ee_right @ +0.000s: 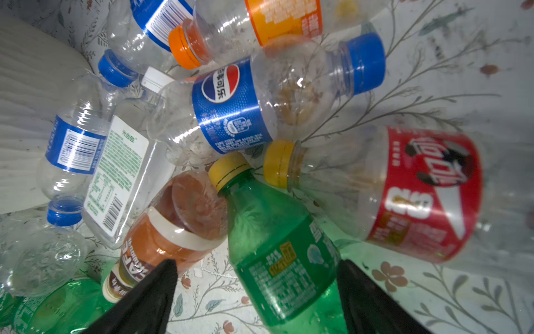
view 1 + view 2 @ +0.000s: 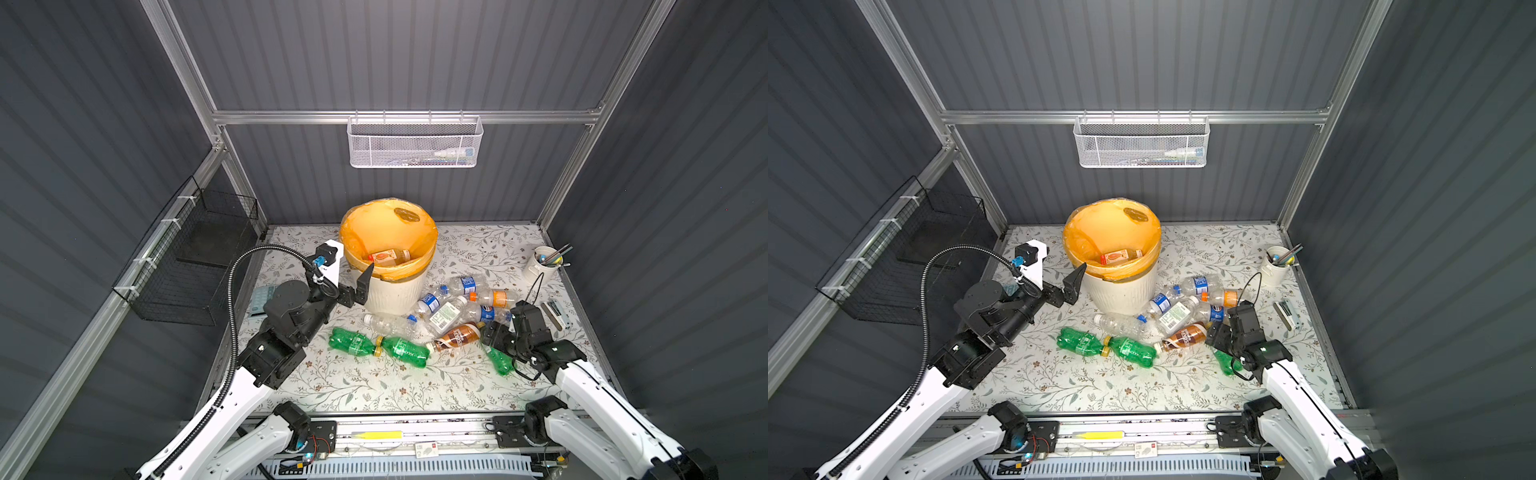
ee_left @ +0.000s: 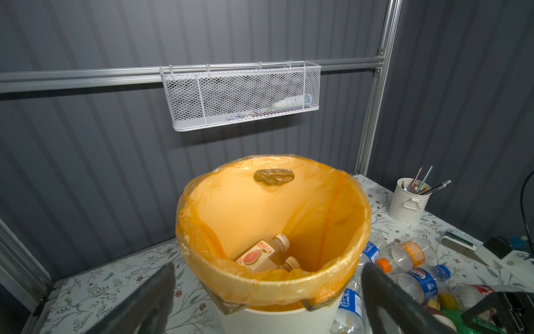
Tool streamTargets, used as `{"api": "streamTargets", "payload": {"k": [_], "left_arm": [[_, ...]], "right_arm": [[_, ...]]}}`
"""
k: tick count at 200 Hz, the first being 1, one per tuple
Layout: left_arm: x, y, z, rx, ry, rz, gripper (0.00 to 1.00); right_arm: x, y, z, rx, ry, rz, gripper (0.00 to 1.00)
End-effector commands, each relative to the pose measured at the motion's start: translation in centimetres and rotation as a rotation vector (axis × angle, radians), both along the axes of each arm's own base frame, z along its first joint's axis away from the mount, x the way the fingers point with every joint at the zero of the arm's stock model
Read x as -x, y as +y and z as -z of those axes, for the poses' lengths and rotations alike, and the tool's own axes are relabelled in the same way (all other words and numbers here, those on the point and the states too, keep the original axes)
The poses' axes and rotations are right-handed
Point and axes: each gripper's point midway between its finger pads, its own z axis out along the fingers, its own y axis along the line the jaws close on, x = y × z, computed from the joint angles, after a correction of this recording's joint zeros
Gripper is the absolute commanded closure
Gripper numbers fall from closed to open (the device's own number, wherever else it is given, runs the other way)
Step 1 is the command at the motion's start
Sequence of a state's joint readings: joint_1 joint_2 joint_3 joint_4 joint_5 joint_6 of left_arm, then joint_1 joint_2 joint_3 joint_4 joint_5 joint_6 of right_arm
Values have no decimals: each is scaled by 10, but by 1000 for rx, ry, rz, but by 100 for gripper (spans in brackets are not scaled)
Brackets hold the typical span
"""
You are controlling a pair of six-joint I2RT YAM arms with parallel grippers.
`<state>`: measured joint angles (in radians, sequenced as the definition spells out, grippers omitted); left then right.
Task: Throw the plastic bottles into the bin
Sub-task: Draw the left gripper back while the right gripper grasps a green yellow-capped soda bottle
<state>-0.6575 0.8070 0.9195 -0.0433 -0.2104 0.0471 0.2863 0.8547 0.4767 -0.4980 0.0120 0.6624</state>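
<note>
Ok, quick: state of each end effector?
Left end effector: open, empty, at the bin rim.
Right end effector: open, straddling the yellow-capped green bottle, not gripping.

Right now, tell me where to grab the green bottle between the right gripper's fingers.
I'd take the green bottle across its labelled middle, from above: it lies flat, its round body sits inside the open right gripper, and the neck tapers.
</note>
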Motion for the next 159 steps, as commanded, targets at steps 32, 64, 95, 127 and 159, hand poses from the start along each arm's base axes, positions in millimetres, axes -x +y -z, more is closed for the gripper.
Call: {"api": "streamTargets", "payload": {"k": [32,64,95,127,159], "left_arm": [[-2,4,9,1,28,-24,0],[-3,6,18,-6,47,-34,0],[-2,9,22,-10,57,-49,0],[-2,11,26,-12,65,-58,0],[-1,12,29,-15,73,-63,0]], "right_arm": [[6,0,16,87,68,-29,13],[9,0,25,124,102,-52,15],[9,3,30,136,126,-75,20],[8,4,32,151,128,-94,30],[9,9,30,136,126,-119,40]]}}
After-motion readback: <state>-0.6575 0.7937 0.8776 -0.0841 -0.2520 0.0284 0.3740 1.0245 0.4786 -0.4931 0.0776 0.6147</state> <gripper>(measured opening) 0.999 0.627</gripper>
